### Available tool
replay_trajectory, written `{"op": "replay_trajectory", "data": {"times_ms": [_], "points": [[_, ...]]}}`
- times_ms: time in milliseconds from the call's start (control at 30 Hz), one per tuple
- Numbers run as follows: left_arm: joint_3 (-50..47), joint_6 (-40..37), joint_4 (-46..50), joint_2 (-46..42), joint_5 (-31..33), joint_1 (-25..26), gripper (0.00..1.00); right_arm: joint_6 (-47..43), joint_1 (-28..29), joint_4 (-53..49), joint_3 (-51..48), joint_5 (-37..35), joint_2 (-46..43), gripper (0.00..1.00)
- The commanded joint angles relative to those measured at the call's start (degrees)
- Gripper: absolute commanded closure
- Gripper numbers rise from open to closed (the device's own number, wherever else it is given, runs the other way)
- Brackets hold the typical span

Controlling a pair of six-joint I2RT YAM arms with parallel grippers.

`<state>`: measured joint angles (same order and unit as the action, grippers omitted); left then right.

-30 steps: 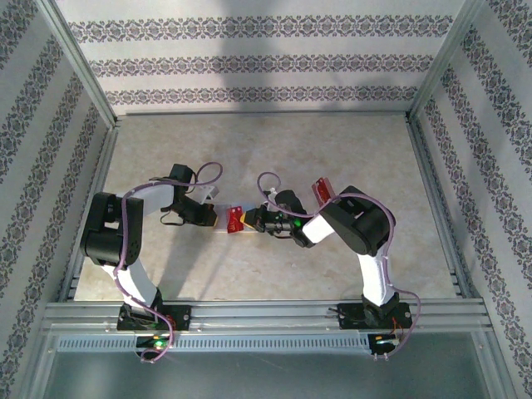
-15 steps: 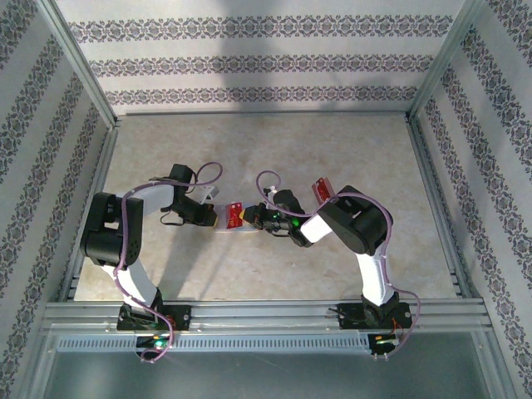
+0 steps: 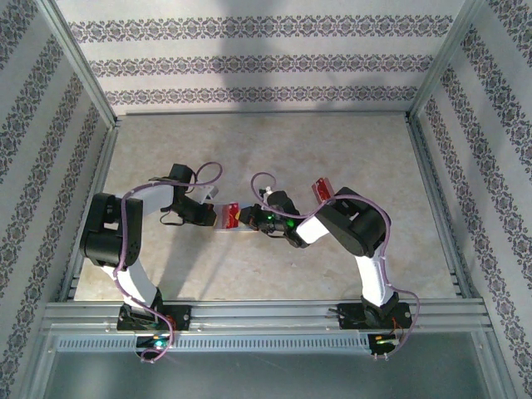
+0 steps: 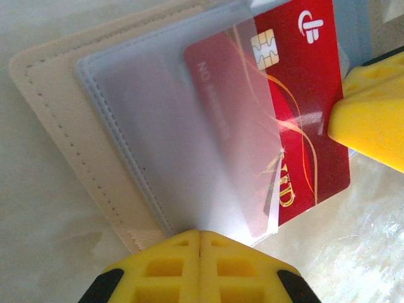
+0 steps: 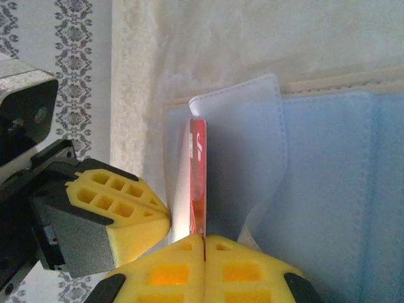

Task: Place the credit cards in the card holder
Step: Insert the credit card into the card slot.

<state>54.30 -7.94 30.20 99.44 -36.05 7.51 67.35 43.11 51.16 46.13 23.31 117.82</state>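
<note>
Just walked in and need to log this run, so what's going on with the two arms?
The left gripper is shut on the edge of a frosted pocket of the tan card holder, which lies open on the table. The right gripper pinches a red card by its end, and the card sits partway under that pocket. Another red card lies on the table beside the right arm.

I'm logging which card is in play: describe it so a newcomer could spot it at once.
Mid-table, the two arms meet over the tan card holder. There a red card with a gold chip is pinched in the right gripper's jaws, partly slid under a cloudy clear pocket. The other red card lies loose beside the right arm.
</note>
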Motion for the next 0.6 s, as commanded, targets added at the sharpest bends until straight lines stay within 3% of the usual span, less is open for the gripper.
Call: {"op": "replay_trajectory", "data": {"times_ms": [0,300,567], "points": [[-0.68,0.31,-1.53,-1.97,1.58,0.47,1.00,-2.38,0.96,-7.43,0.54,-1.55,-1.81,0.87],[1.06,2.23,-0.41,-6.00,2.25,0.46,0.98,-7.84,0.92,-21.43,3.43,-3.69,-6.46,0.81],[1.95,2.14,-0.75,-2.42,4.65,0.14,0.98,-7.63,1.44,-22.86,6.73,-2.48,-3.41,0.82]]}}
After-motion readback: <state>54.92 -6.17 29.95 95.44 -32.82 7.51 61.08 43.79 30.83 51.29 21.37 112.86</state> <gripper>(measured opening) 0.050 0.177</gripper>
